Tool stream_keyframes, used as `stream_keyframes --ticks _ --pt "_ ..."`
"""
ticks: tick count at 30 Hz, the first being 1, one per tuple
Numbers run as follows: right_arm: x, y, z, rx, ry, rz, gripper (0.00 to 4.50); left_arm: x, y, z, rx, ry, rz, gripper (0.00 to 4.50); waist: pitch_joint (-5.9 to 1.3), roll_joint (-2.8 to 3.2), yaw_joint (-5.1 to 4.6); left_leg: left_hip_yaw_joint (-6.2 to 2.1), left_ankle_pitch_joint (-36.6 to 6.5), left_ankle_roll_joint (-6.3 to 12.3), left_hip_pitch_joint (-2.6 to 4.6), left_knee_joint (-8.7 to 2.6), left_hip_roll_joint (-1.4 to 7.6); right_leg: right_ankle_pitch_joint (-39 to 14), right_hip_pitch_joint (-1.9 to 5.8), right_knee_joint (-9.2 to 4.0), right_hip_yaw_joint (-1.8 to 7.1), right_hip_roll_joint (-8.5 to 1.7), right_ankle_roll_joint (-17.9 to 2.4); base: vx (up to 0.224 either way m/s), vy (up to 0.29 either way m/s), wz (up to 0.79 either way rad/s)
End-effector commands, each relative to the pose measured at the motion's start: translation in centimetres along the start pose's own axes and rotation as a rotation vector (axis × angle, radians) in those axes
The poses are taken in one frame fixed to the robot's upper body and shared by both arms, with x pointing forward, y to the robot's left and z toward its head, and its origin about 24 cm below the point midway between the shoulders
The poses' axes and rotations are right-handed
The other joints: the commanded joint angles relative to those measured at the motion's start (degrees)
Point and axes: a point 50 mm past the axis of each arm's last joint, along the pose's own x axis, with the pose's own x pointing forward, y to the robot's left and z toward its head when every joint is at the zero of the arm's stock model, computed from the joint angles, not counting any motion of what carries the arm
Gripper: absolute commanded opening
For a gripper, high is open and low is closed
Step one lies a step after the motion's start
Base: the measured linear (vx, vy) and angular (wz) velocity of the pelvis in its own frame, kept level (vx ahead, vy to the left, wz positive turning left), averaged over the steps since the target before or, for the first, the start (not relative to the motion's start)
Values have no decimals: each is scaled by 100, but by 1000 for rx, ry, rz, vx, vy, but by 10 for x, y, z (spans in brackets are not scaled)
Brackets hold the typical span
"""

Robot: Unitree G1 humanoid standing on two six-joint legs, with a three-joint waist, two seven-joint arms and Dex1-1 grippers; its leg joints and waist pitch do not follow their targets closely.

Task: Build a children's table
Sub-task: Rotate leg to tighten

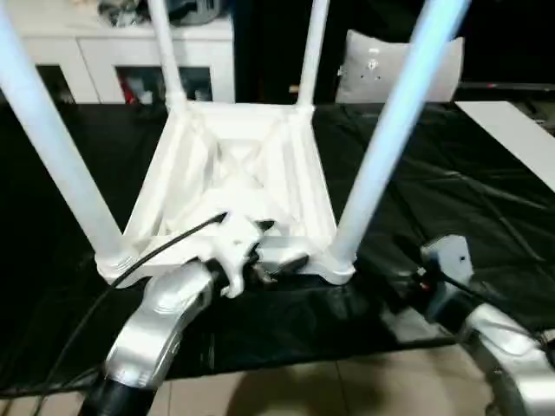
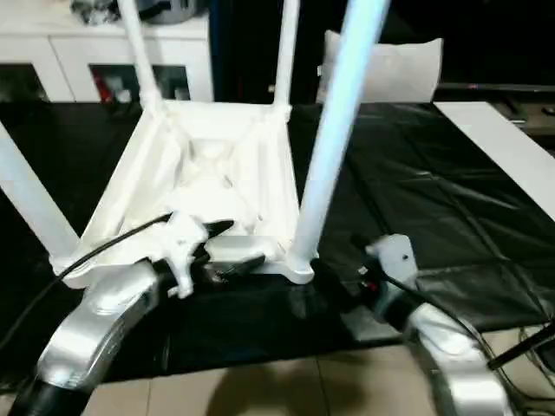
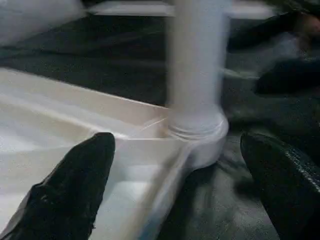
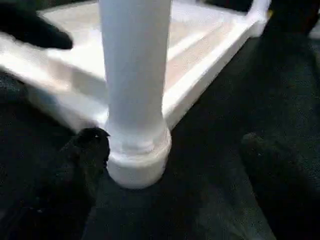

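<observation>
The all-white plastic children's table (image 1: pixel 234 173) lies upside down in the middle of the black-covered table (image 1: pixel 451 199), ribbed underside up, and all four long tapered round legs stand up out of its corner sockets. The near-right leg (image 1: pixel 381 139) rises steeply from its round socket at the corner closest to the robot's right arm; the near-left leg (image 1: pixel 52 147) does the same at the opposite near corner, and the two far legs (image 1: pixel 165 52) stand at the back corners. The left claw (image 3: pixel 175 195) sits at the upturned top's near edge, fingers spread wide, one black finger (image 3: pixel 75 190) over the ribbed underside and the other off beyond the near-right socket, holding nothing. The right claw (image 4: pixel 175 170) sits low just beside that same socket, fingers wide apart with the leg's base between them, one finger (image 4: pixel 90 150) touching or almost touching the collar. Behind the upturned table stand a white cabinet with glass doors (image 1: pixel 130 61) and a grey cushion (image 1: pixel 381 65).
</observation>
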Motion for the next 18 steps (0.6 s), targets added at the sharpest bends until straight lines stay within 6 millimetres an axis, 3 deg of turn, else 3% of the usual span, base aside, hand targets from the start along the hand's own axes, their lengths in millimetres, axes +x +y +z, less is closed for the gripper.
stream_keyframes --ticks 1,2,3,5,7,9,11,12,13,14,16,18 --pt "-4 -4 5 -18 -9 43 450 3 7 4 46 46 -103 421 -244 126 28 -137 -478 285 -2 -574 474 -276 216 -365 301 -551 -1396 0 0 0" --pt "-5 -3 5 -31 0 64 450 4 11 4 59 65 -123 414 -243 40 7 -122 -483 334 -7 -571 482 -217 212 -382 293 -541 -1424 0 0 0" --pt "-5 -3 5 -31 0 64 450 4 11 4 59 65 -123 414 -247 28 11 -121 -355 409 -38 -560 480 -111 239 -366 293 -565 -1487 0 0 0" --pt "-8 -3 2 -47 28 118 450 7 19 1 78 144 -191 370 -235 123 3 -101 -384 500 -37 -545 461 -229 214 -421 289 -551 -1550 0 0 0" --pt "-9 -2 3 -44 30 138 450 7 24 -2 85 180 -212 367 -253 100 -3 -104 -335 525 -45 -538 478 -179 240 -388 295 -565 -1586 0 0 0" --pt "-9 4 11 -27 11 210 450 5 34 -6 76 239 -253 333 -277 191 15 -100 -241 624 -26 -518 473 -169 219 -385 284 -557 -1626 0 0 0" --pt "-9 7 13 -23 6 237 450 4 36 -6 71 248 -270 325 -273 171 16 -107 -197 675 -40 -531 486 -81 228 -386 271 -558 -1669 0 0 0" --pt "-10 10 13 -29 27 275 450 4 40 -8 47 263 -278 320 -270 224 15 -116 -195 683 -39 -541 504 -14 215 -380 261 -558 -1709 0 0 0" --pt "-10 10 13 -29 27 275 450 4 40 -8 47 263 -278 314 -276 216 18 -115 -213 685 -30 -536 507 9 214 -378 256 -553 -1729 0 0 0" --pt "-9 11 12 -23 34 285 450 6 42 -9 31 269 -269 302 -276 169 15 -113 -214 697 -38 -545 524 83 218 -368 261 -567 -1774 0 0 0" --pt "-8 11 14 -21 30 284 450 6 43 -10 27 268 -265 289 -281 196 28 -112 -205 686 -35 -540 522 43 221 -364 259 -586 -1814 0 0 0" --pt "-4 13 16 -19 22 299 450 6 45 -11 23 267 -262 271 -278 178 29 -102 -212 681 -44 -544 516 -40 220 -374 260 -586 -1803 0 0 0"
